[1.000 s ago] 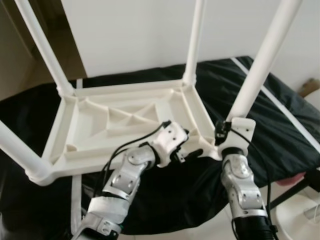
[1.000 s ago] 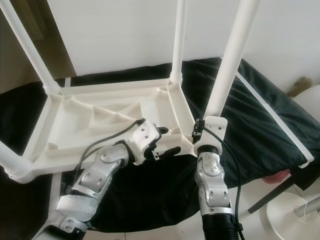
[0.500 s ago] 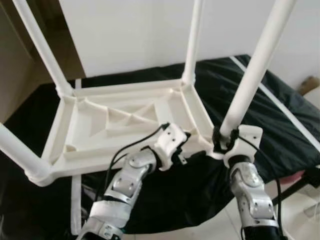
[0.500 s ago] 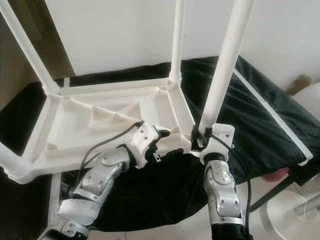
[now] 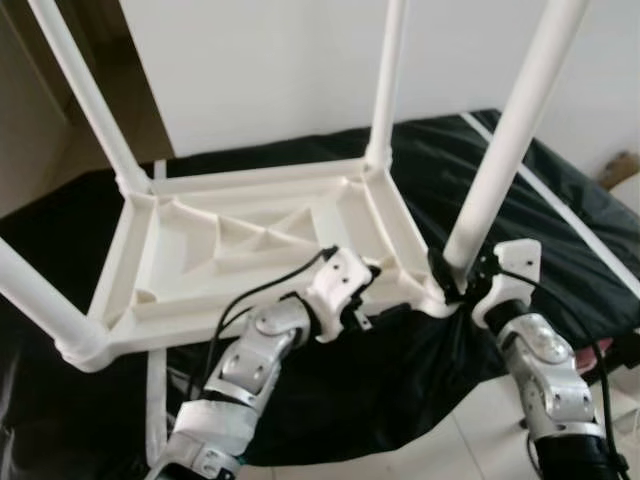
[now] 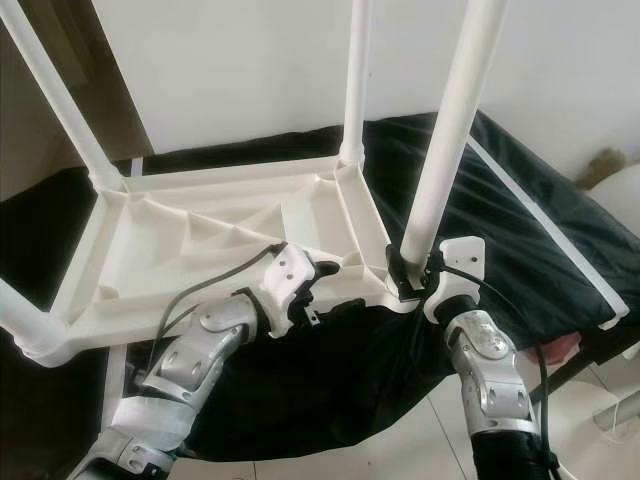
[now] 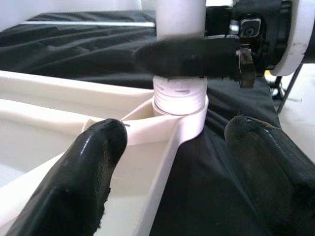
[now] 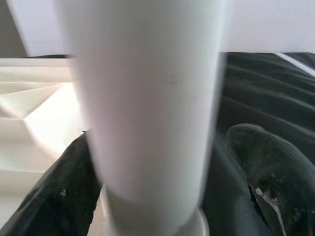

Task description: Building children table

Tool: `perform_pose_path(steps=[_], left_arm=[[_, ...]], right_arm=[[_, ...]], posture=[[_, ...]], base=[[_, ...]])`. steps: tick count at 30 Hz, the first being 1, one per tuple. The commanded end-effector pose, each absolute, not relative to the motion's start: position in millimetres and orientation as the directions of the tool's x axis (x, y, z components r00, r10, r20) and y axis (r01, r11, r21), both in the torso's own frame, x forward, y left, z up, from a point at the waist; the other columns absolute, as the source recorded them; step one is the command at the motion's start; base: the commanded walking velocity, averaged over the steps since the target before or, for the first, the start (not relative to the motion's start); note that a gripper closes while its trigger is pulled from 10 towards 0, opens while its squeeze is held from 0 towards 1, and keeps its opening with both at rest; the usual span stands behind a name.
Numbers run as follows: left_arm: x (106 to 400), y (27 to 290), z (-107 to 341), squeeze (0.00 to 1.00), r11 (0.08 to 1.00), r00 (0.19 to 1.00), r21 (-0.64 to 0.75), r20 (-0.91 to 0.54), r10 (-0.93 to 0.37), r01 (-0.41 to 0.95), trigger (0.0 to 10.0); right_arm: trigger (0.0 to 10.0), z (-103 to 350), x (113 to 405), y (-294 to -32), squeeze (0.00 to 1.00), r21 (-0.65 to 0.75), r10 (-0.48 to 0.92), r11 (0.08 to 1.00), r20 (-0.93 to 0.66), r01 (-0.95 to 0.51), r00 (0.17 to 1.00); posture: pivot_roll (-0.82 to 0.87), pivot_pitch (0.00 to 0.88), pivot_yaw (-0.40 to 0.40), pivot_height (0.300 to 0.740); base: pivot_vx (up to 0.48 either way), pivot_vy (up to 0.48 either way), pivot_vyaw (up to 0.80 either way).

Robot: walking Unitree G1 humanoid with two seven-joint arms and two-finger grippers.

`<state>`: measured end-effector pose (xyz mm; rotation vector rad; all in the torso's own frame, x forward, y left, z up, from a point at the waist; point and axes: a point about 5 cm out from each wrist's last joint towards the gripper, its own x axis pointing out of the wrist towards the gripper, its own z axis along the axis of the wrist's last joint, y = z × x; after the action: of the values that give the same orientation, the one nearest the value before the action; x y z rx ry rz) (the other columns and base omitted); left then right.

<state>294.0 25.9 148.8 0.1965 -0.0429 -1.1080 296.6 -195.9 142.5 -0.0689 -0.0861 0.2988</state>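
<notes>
A white plastic children's table [image 5: 250, 178] lies upside down on a black cloth, its legs pointing up. My right gripper [image 5: 455, 280] is at the base of the near right leg [image 5: 500, 150], open around the leg just above its corner socket [image 7: 179, 98]. In the right wrist view the leg [image 8: 152, 98] stands between the two black fingers [image 8: 275, 172]. My left gripper [image 5: 385, 302] is open at the table's near rim, just left of that corner. One of its fingers [image 7: 74, 172] is over the inside of the rim and the other is over the cloth.
The black cloth [image 5: 560, 200] covers a low surface that ends just in front of me, with pale floor [image 5: 400, 455] below. A white wall stands behind. A white round object [image 6: 615, 410] and a dark rod sit on the floor at the right.
My right arm has swung from in front of the near right leg round to its right side, the gripper staying at the leg's base. The left gripper has stayed at the rim.
</notes>
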Motion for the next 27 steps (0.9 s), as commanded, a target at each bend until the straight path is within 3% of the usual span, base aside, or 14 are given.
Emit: perform_pose_path(steps=[1,11,12,13,14,15,27], left_arm=[[290.7,23.6,150.6,0.0,0.328,0.348,0.185,-0.09,-0.933,0.926,10.0],[291.0,24.1,153.1,0.0,0.307,0.332,0.201,-0.101,-0.938,0.93,10.0],[290.6,24.2,153.3,0.0,0.306,0.33,0.202,-0.101,-0.939,0.931,10.0],[290.6,24.2,153.3,0.0,0.306,0.33,0.202,-0.101,-0.939,0.931,10.0],[290.8,24.4,153.8,0.0,0.307,0.331,0.202,-0.099,-0.938,0.93,10.0],[290.7,24.4,154.0,0.0,0.309,0.333,0.199,-0.096,-0.938,0.93,10.0],[285.3,19.8,151.2,0.0,0.28,0.3,0.177,-0.094,-0.949,0.943,10.0]], right_arm=[[10.0,141.0,302.2,-193.2,0.0,-0.093,0.367,0.928,0.055,-0.362,0.928],[10.0,142.8,315.4,-194.5,0.0,-0.147,0.484,0.867,0.027,-0.475,0.875],[7.5,143.1,316.2,-195.9,0.0,-0.152,0.486,0.865,0.027,-0.477,0.873],[7.5,143.1,316.2,-195.9,0.0,-0.152,0.486,0.865,0.027,-0.477,0.873],[1.3,142.7,315.6,-198.0,0.0,-0.154,0.486,0.865,0.026,-0.477,0.873],[0.0,141.0,314.1,-199.6,0.0,-0.157,0.484,0.866,0.022,-0.476,0.875],[0.0,123.5,302.5,-211.7,0.0,-0.128,0.439,0.891,-0.008,-0.436,0.899]], posture=[[-0.09,0.0,0.067,0.74],[-0.09,0.0,0.078,0.74],[-0.09,0.0,0.076,0.74],[-0.09,0.0,0.076,0.74],[-0.09,0.0,0.075,0.74],[-0.09,0.0,0.076,0.74],[-0.12,0.0,0.094,0.74]], base=[[0.0,0.0,0.0],[0.0,0.0,0.0],[0.0,0.0,0.0],[0.0,0.0,0.0],[0.0,0.0,0.0],[0.0,0.0,0.0],[0.0,0.0,0.0]])
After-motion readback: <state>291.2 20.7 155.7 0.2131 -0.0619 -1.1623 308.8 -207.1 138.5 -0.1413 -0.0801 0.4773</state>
